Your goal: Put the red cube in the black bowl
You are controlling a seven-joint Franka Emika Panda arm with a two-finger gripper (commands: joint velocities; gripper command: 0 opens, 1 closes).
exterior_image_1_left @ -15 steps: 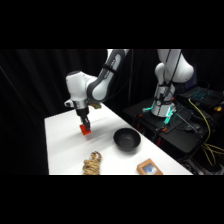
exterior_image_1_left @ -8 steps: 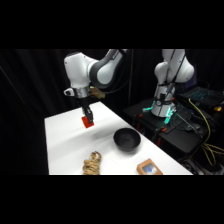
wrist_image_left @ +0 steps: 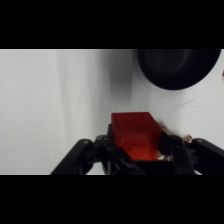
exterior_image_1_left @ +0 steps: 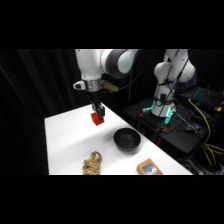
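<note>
Higher now, tool (exterior_image_1_left: 98,115) clamped on red cube (exterior_image_1_left: 96,118) — black bowl (exterior_image_1_left: 127,139) apart (right).

The cube (wrist_image_left: 134,135) is showing smooth, slightly shiny red faces, like plastic. The bowl (exterior_image_1_left: 126,139) is dull matt black. The table (exterior_image_1_left: 70,140) is looking matt white. The arm (exterior_image_1_left: 102,62) is wearing smooth white shells with grey joints.

The red cube (exterior_image_1_left: 97,119) glowed bright red-orange between the tool's (exterior_image_1_left: 98,116) black fingers. Beyond it sat the matt black bowl (exterior_image_1_left: 127,139) on the plain white table (exterior_image_1_left: 65,140). Farther off lay a tan bundle of rope and a tan box (exterior_image_1_left: 149,167) with a blue face.
</note>
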